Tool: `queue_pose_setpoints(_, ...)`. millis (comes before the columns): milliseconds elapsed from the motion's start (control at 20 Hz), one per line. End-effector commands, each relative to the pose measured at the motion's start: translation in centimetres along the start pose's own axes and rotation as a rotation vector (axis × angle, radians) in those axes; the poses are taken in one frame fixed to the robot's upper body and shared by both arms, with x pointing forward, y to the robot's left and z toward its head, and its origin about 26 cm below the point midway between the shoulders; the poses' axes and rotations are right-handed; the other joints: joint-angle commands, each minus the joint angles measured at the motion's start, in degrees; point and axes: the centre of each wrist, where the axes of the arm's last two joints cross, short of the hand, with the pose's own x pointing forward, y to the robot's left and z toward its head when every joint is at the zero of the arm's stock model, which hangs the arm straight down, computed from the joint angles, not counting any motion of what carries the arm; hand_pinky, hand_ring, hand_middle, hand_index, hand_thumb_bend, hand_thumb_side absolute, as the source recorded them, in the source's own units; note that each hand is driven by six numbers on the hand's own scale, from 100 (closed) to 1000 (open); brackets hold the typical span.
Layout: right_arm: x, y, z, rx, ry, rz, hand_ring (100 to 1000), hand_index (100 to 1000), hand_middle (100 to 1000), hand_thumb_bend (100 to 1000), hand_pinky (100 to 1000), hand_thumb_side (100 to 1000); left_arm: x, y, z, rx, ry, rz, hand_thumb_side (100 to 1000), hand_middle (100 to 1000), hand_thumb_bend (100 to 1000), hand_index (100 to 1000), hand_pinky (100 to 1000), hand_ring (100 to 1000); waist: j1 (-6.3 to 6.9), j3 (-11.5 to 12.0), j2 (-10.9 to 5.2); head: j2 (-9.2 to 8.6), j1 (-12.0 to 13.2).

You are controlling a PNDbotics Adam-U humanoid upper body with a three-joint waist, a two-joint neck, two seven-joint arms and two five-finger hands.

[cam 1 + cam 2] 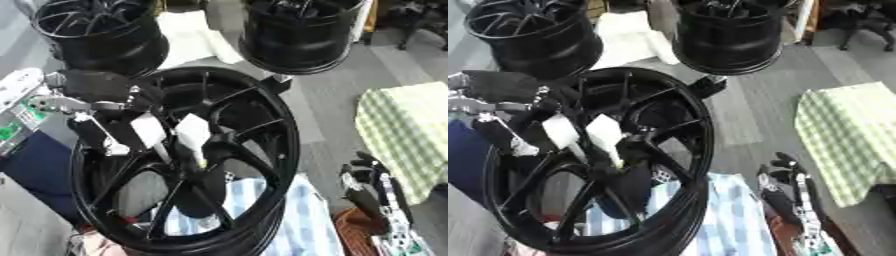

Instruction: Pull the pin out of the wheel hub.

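Black and broad, the wheel hub (254, 150) fills the middle of what I see, standing tilted on a blue-and-white checked cloth (302, 225), its spokes running in to the centre. Two more black wheels stand behind it on the grey floor, one at the far left (101, 32) and one at the far right (302, 35), both apart from the hub in front. A green-and-white checked cloth (407, 130) lies off to the right, well clear of the work. My left hand (144, 127) reaches in from the left over the spokes, its black fingers (192, 132) pointing down toward the hub's centre; whether they close on anything I cannot tell. The pin itself I cannot make out among the spokes. My right hand (372, 187) rests idle near the lower right corner, fingers relaxed and holding nothing.
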Motion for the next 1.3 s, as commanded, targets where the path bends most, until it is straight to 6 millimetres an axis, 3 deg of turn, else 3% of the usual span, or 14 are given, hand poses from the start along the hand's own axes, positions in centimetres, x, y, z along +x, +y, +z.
queue_pose_setpoints(50, 0.4, -0.7, -0.5, -0.002, -0.025, 0.02, 684, 880, 724, 151, 740, 432, -0.6, 0.5, 0.8, -0.334, -0.243, -0.229, 307, 553, 166, 757, 364, 1000, -0.28, 0.09, -0.68, -0.14, -0.02)
queue_pose_setpoints(150, 0.4, -0.7, -0.5, -0.002, -0.024, 0.02, 684, 880, 724, 151, 740, 432, -0.8, 0.8, 1.0, -0.303, -0.248, -0.212, 291, 502, 100, 715, 323, 1000, -0.3, 0.14, -0.71, -0.14, -0.04)
queue_pose_setpoints(400, 0.3, -0.7, -0.4, -0.002, -0.022, 0.02, 685, 880, 724, 150, 740, 434, -1.3, 2.3, 1.2, -0.194, -0.281, -0.171, 269, 391, 100, 618, 224, 1000, -0.34, 0.17, -0.78, -0.14, -0.06)
queue_pose_setpoints(750, 0.2, -0.6, -0.4, 0.0, -0.018, 0.021, 685, 881, 725, 148, 741, 437, -1.7, 6.1, 3.2, 0.0, -0.325, -0.159, 263, 360, 100, 593, 198, 1000, -0.28, 0.21, -0.93, -0.14, -0.1)
queue_pose_setpoints(950, 0.1, -0.7, -0.4, -0.002, -0.013, 0.023, 685, 882, 725, 148, 741, 439, -2.2, 7.8, 6.9, 0.105, -0.299, -0.159, 258, 364, 100, 599, 202, 1000, -0.13, 0.57, -1.03, -0.14, -0.47)
queue_pose_setpoints(1100, 0.0, -0.9, -0.3, -0.008, -0.011, 0.028, 685, 882, 725, 148, 741, 440, -2.5, 7.8, 10.7, 0.163, -0.258, -0.14, 255, 368, 100, 605, 204, 1000, 0.04, 1.08, -1.06, -0.14, -0.76)
queue_pose_setpoints(1150, 0.0, -0.9, -0.3, -0.01, -0.01, 0.029, 685, 882, 725, 143, 741, 442, -2.7, 7.4, 12.1, 0.175, -0.235, -0.126, 121, 370, 243, 607, 203, 1000, 0.08, 1.26, -1.05, -0.14, -0.86)
queue_pose_setpoints(1200, -0.1, -1.0, -0.3, -0.013, -0.009, 0.031, 685, 882, 725, 146, 741, 441, -2.9, 6.7, 13.7, 0.182, -0.206, -0.106, 254, 370, 100, 608, 205, 1000, 0.11, 1.45, -1.03, -0.14, -1.0)
queue_pose_setpoints(1300, -0.1, -1.1, -0.3, -0.017, -0.008, 0.033, 685, 882, 725, 143, 741, 442, -3.0, 5.0, 16.3, 0.174, -0.149, -0.065, 254, 377, 100, 616, 210, 1000, 0.13, 1.74, -0.96, -0.14, -1.28)
